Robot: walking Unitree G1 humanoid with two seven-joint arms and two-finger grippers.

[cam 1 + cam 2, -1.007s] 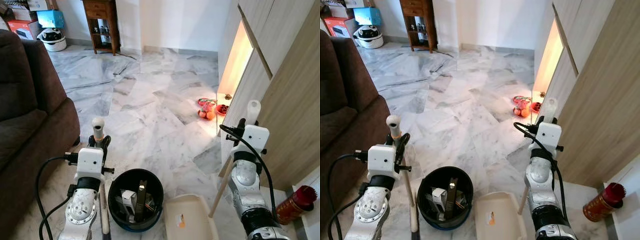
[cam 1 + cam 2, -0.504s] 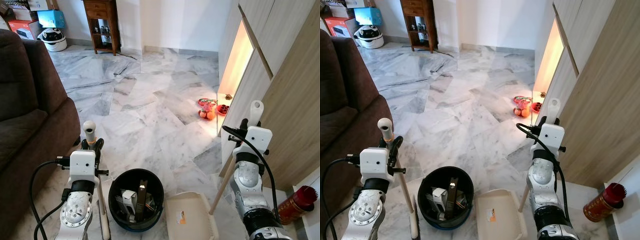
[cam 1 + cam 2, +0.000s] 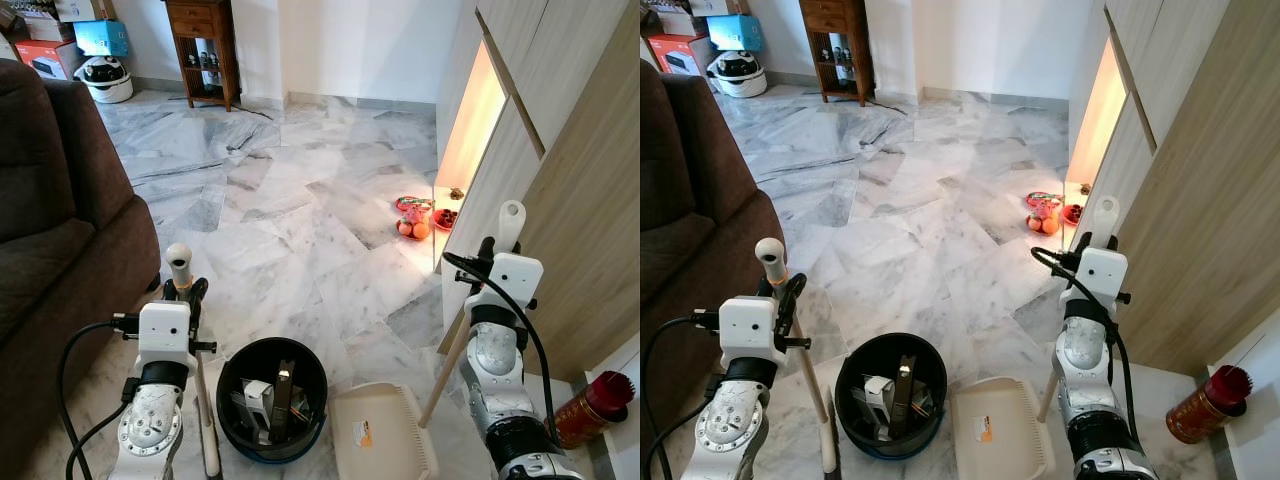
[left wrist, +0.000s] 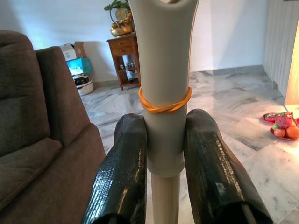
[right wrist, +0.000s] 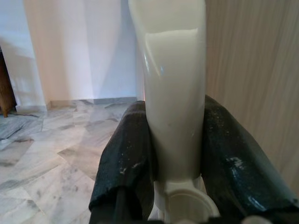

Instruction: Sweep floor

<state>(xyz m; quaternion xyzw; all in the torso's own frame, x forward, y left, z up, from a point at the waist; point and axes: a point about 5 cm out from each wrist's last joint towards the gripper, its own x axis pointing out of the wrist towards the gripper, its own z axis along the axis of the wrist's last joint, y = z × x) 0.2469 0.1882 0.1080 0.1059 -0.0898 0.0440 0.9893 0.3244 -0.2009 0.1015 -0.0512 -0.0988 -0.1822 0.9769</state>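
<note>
My left gripper (image 4: 163, 154) clamps the smooth cream broom handle (image 4: 163, 70), ringed by an orange rubber band (image 4: 164, 105). My right gripper (image 5: 177, 154) grips the glossy dustpan handle (image 5: 173, 84); its ribbed pan (image 3: 380, 435) rests on marble floor (image 3: 300, 200) beside a round black bin (image 3: 272, 398).

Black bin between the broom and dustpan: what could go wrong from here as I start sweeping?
The black bin stands close beside the broom handle held by the left gripper; a sideways stroke might knock it over and spill its contents. The dustpan, held by its handle in the right gripper, sits close to the wooden cabinet and a red canister, so swinging that arm outward could hit either.
</note>
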